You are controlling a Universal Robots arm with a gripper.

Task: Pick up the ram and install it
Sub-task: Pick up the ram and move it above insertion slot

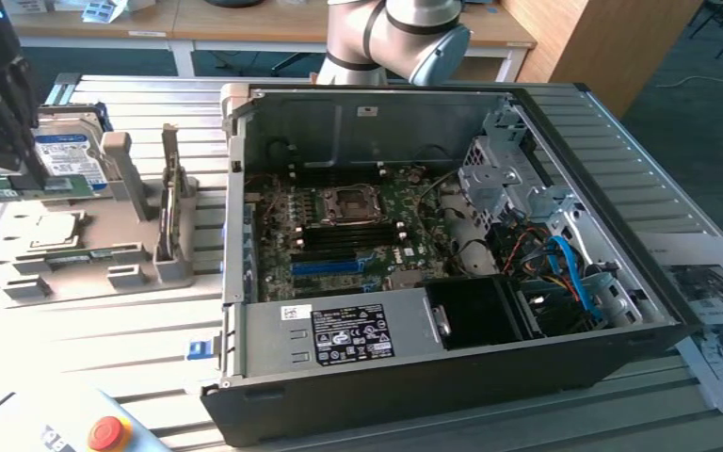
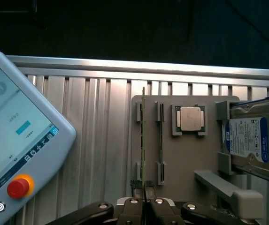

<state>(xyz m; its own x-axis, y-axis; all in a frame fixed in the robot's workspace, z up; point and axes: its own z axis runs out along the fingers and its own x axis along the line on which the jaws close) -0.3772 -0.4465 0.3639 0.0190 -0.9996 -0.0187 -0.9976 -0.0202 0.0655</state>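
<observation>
Your end effector (image 2: 143, 190) has its jaws pinched nearly together on one end of the ram (image 2: 143, 140). The thin green stick runs straight out ahead of the fingertips, seen edge-on. It appears to hang clear of the grey fixture (image 2: 186, 164), which lies beneath the end effector on the slatted surface (image 2: 87, 140). A second stick (image 2: 160, 140) stands in the fixture slot just beside the held one. The processor chip (image 2: 190, 118) and hard drive (image 2: 254, 140) sit farther out on that same side, and a teach pendant (image 2: 21, 150) lies on the other side.

As I read it, the step in hand is the carry toward the open computer case (image 1: 462, 386). The case stands well away from the end effector, toward the exterior view's right.

- **Treat the ram as a lever.** You are gripping a short length of a long, thin board, so move slowly and avoid sharp wrist turns.
- **Mind the neighbours.** Don't let the stick brush the second stick or the fixture's posts.
- **Clear the case wall with room to spare.** A knock on the free end could twist the ram in the grip.
- **Line it up over the motherboard (image 1: 393, 202).** Hold the stick's long edge parallel to the long dark slots (image 1: 336, 243) and square to the board.

I cannot tell from here whether the notch faces the right way, so check that.
</observation>
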